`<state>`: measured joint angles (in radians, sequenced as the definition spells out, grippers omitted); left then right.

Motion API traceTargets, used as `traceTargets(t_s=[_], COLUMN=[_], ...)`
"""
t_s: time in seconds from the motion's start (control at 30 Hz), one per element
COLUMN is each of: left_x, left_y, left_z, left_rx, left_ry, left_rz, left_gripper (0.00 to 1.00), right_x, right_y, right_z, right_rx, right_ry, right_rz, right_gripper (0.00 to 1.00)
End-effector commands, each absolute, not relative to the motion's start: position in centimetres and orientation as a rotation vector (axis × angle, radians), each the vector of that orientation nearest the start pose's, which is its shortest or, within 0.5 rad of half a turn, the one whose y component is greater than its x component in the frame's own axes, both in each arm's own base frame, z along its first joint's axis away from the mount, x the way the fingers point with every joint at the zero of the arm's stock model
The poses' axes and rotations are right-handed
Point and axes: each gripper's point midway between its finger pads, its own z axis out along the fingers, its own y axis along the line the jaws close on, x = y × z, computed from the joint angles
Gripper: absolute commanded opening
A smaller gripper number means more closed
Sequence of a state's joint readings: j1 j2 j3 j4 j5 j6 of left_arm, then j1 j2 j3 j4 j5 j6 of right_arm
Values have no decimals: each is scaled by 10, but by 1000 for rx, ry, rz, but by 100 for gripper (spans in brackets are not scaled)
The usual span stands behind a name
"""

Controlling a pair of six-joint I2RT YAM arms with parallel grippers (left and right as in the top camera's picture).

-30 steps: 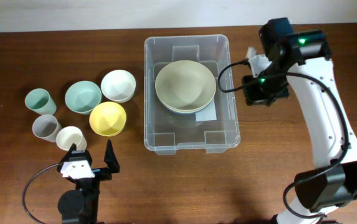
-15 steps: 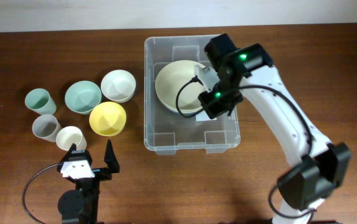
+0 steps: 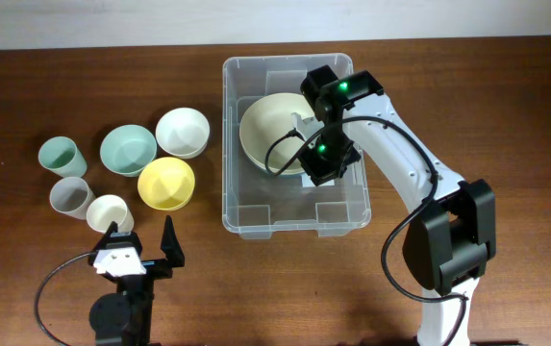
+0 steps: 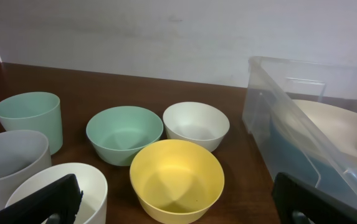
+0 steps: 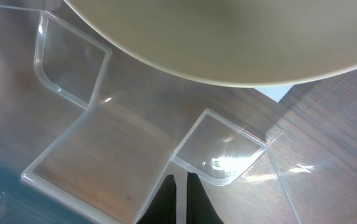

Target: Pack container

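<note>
Container [image 3: 256, 197] on brown table [image 3: 83, 77] — white wall [image 4: 166, 31]

The table [image 3: 63, 77] was dark brown with a streaked wood grain, and the wall [image 4: 166, 31] behind it was off-white. The container [image 3: 246, 216] was clear and colourless; the grain showed through its base. The large bowl [image 3: 270, 130] in it was pale sage, almost beige, and the label [image 5: 271, 93] under it was whitish. The small bowls were plain – yellow bowl [image 3: 166, 183], sea-green bowl [image 3: 128, 149], white bowl [image 3: 182, 131]. The mint cup [image 3: 60, 156], grey cup [image 3: 70, 196] and cream cup [image 3: 109, 211] were plain too. The right arm [image 3: 405, 168] was white with black joints – two green lights glowed on it.
</note>
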<state>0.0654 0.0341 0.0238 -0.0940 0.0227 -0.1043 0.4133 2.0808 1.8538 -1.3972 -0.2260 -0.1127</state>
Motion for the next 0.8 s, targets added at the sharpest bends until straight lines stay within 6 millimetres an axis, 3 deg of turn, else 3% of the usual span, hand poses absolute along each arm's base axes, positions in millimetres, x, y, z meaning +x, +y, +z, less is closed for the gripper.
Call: traceTargets(t_s=[0.0,0.47,0.6,0.77], left_x=[246,246,246,246], left_y=[10,10,10,10], left_z=[153,153,153,153], left_rx=[-102,-103,-103,-102], left_ry=[1671,1671,1671,1671], left_rz=[-46,-46,-46,-46], left_gripper=[100,100,100,100], right_x=[344,341,348,370], right_y=[192,190,193,198], right_z=[103,70,67,67], right_rx=[-841,-840,-837,-807], right_ry=[3083,3090,3057,2971], right_rz=[341,341,344,312], right_gripper=[4,4,4,4])
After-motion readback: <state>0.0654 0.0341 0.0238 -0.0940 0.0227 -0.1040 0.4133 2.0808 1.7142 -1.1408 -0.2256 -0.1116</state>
